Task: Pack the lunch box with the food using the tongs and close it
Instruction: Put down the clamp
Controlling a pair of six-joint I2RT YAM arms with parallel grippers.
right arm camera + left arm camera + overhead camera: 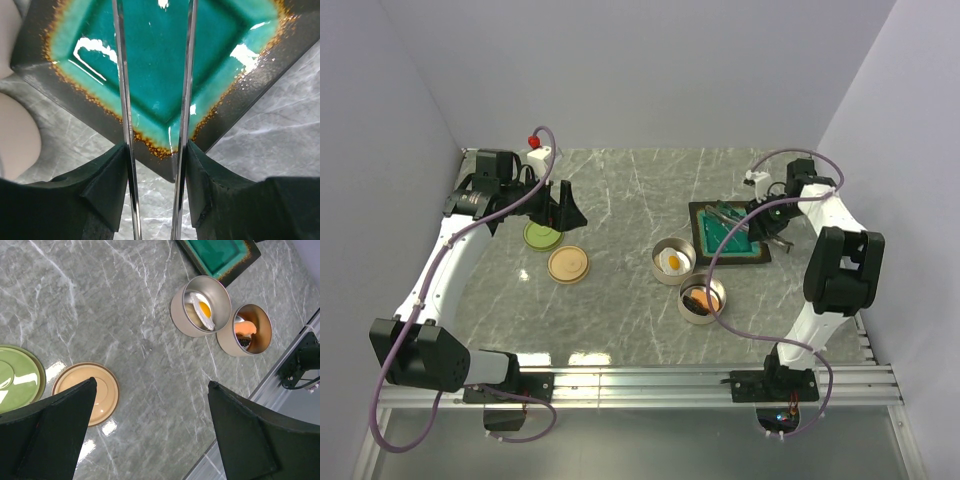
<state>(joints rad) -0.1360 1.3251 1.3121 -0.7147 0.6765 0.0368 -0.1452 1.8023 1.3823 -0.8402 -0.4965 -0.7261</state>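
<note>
Right fingers [107, 185] clamp the tongs [121, 100] above the teal tray [155, 55]; these seem best laid flat before release. Left fingers [50, 435] stand wide apart.

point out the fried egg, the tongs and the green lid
fried egg [204, 309]: left wrist view, on the yellow yolk
tongs [123, 100]: right wrist view, on the left metal arm
green lid [17, 376]: left wrist view, on its glossy top face

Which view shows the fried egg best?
Left wrist: the fried egg appears large and sharp, lying yolk up inside a round tin. Top external shows the egg only as a small white-and-yellow spot. Right wrist does not show it at all.
</note>
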